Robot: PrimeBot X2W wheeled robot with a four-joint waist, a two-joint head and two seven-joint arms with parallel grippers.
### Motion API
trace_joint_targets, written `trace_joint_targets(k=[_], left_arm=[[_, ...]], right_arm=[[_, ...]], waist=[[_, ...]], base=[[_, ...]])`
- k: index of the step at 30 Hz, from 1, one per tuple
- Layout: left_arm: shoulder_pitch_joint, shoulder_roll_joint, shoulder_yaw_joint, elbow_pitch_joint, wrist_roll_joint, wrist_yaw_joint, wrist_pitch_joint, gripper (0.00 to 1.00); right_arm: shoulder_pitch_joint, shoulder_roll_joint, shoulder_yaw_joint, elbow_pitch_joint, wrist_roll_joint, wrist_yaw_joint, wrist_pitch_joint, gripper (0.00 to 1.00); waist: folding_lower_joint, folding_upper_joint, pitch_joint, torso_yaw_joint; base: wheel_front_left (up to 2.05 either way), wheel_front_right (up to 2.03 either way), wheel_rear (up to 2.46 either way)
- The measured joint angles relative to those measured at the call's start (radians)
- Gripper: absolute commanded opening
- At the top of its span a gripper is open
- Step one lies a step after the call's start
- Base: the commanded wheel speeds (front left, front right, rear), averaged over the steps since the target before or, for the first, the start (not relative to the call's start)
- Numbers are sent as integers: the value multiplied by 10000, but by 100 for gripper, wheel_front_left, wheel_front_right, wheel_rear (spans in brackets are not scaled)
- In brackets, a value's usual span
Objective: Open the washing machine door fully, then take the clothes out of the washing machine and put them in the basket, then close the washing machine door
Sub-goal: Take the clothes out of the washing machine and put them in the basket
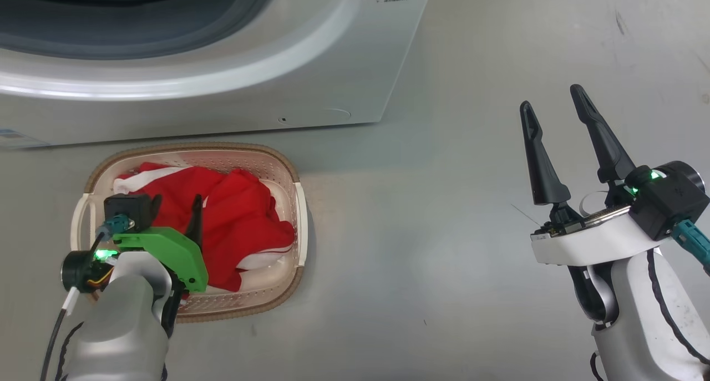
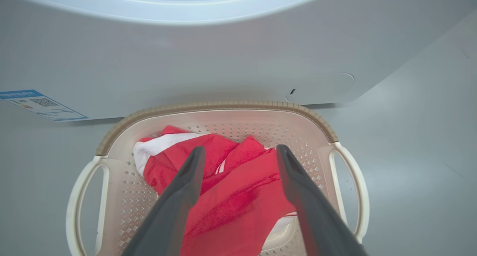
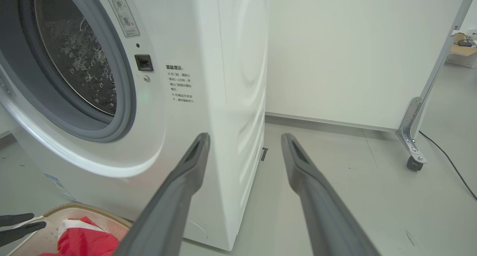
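Status: clothes [image 1: 238, 220] lie in basket [image 1: 222, 147]; both pincers spread

Head view. White, glossy, boxy washing machine [image 1: 233, 76] occupies 10 to 12 o'clock, with the grey rubber ring of its round mouth curving along the top edge. Directly below it, at 8 o'clock, the basket stands on smooth grey floor [image 1: 444, 231]. It is cream plastic and rounded-rectangular, with perforated walls, a brown woven-look rim and a loop handle on each short side. The clothes inside are soft, crumpled red fabric with white trim, heaped toward the 3 o'clock wall. The left gripper [image 1: 177, 201] hangs over the basket's 9 o'clock half, its fingers parted and pinching nothing. The right gripper [image 1: 550, 96] is at 3 o'clock, well apart from the basket and over bare floor. Its two long, dark, tapered fingers are spread and empty.

Left wrist view. The fingers [image 2: 179, 196] rise from 6 o'clock, set wide, with red cloth showing in the gap beneath them. Contact with the cloth cannot be told. A blue label [image 2: 41, 104] sits at 9 o'clock on the machine's front, and a rounded service flap [image 2: 320, 86] at 2 o'clock.

Right wrist view. The machine's mouth is at 10 o'clock, showing the shiny, dimpled, perforated steel drum [image 3: 74, 54]. A basket corner with red fabric shows at 7 o'clock. A metal bracket with caster [image 3: 413, 162] is at 3 o'clock.
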Motion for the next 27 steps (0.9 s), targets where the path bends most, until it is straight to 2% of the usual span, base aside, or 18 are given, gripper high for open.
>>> trace_joint_targets(k=[10,17,27], left_arm=[[30,-36,-441,-1035,324,-13,-111,100],[115,-52,-322,-2968,347,-15,-109,100],[1180,-92,-341,-4537,418,-40,-111,100]], right_arm=[[141,75,-198,311,88,0,0,100],[662,104,-431,433,146,0,0,100],[1252,142,-654,472,222,0,0,100]], waist=[[0,0,-1141,407],[0,0,-1957,817],[0,0,-2976,1486]], base=[[0,0,0],[0,0,0],[0,0,0]])
